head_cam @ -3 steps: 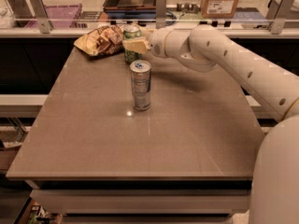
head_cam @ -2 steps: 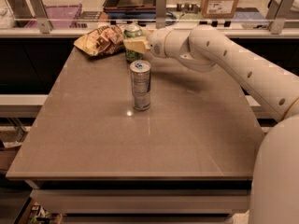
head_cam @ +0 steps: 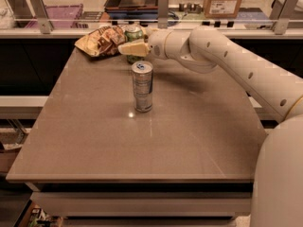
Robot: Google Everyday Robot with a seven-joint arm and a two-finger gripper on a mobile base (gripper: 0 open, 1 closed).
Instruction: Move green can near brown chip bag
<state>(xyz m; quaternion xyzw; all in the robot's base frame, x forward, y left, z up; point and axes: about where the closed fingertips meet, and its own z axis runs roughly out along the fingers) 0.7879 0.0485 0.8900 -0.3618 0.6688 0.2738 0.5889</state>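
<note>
The green can (head_cam: 134, 32) stands upright at the far edge of the table, right beside the brown chip bag (head_cam: 100, 40), which lies flat to its left. My gripper (head_cam: 130, 42) reaches in from the right and is open at the green can. One pale finger (head_cam: 133, 48) crosses the can's front; the other is hidden behind it. The can's middle is hidden by that finger.
A taller slim silver can (head_cam: 142, 86) with a blue top stands in the middle of the brown table (head_cam: 85, 141), in front of the gripper. A railing with a cardboard box (head_cam: 223, 0) and trays runs behind the table.
</note>
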